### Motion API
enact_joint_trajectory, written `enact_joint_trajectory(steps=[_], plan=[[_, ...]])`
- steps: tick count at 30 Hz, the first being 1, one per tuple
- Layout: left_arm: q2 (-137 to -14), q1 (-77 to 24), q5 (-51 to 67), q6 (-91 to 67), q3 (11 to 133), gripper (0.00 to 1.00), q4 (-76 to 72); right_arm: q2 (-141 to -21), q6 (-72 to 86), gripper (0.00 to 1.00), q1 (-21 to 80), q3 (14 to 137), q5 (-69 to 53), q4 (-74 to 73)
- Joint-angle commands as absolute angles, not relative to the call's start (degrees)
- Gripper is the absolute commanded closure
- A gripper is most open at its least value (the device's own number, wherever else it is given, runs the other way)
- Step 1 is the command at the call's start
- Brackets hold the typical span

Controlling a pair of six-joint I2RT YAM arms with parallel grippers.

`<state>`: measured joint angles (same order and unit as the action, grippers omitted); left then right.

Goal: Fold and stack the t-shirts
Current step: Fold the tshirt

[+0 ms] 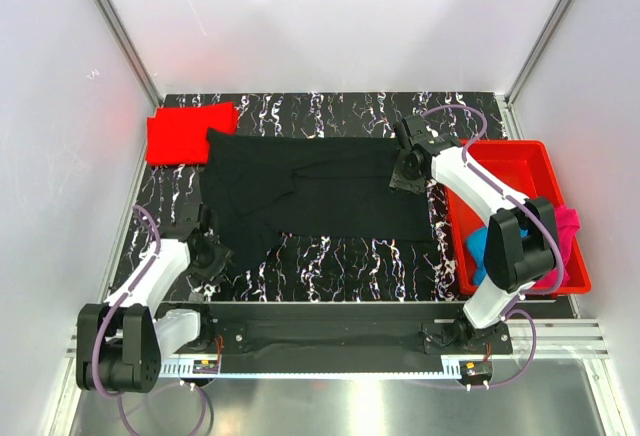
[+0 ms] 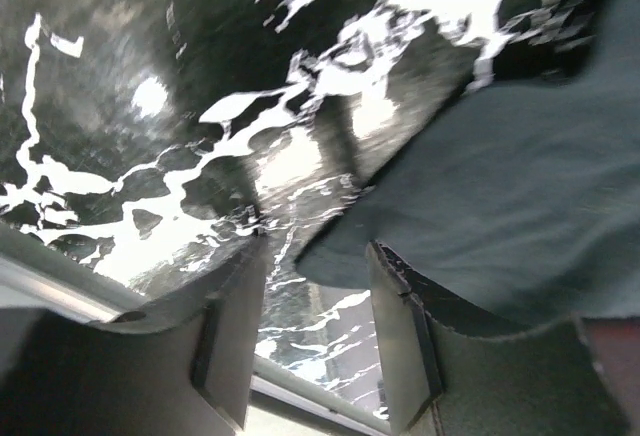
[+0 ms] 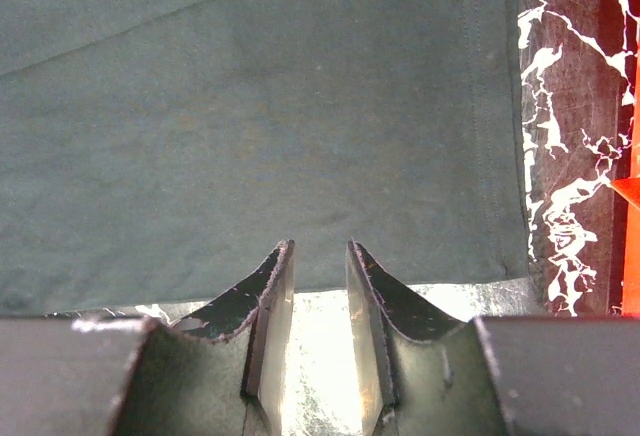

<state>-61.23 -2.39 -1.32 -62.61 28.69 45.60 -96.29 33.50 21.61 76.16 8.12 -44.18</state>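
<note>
Left gripper (image 2: 315, 256) and right gripper (image 3: 320, 251), both with jaws apart and empty, flank the black t-shirt (image 1: 320, 191), which lies flat, its long axis running from one to the other, hem end just ahead of the right fingertips.

Top cam overhead; wrist cams close-up, all share black t-shirt (image 1: 330, 196).

We see a black t-shirt (image 1: 310, 191) on the white-veined black marble table (image 1: 340, 266), a red t-shirt (image 1: 185, 134) at its far left corner, and a blue t-shirt (image 1: 479, 244) and magenta t-shirt (image 1: 569, 228) in the red bin (image 1: 520, 171) at the right edge.
</note>
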Motion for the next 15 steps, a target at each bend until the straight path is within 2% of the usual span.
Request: enact_joint_trajectory(steps=[1,5,8,9,12,13,15], plan=[[-61.70,-4.30,-3.41,-66.00,28.12,0.52,44.12,-93.25,33.75,0.66,21.80,75.67,10.46,-42.54],[-62.31,-5.10,-4.13,-68.64,26.81,0.53,42.90,-93.25,34.10,0.66,21.71,75.67,10.90,-42.71],[-63.10,-5.54,-4.31,-68.64,26.89,0.65,41.93,-93.16,34.37,0.66,21.71,75.59,10.72,-43.06],[-63.19,-5.54,-4.22,-68.47,27.07,0.76,42.01,-93.08,34.45,0.66,21.71,75.67,10.81,-43.33],[-62.67,-5.54,-4.31,-67.77,27.94,0.96,42.10,-92.46,35.33,0.66,21.71,76.02,13.09,-45.43],[-62.32,-5.54,-4.83,-67.42,28.73,1.00,42.45,-92.20,37.59,0.63,21.71,76.11,15.18,-46.22],[-61.00,-5.54,-8.76,-65.92,33.28,1.00,44.99,-92.37,41.20,0.61,21.71,77.51,18.18,-50.78]])
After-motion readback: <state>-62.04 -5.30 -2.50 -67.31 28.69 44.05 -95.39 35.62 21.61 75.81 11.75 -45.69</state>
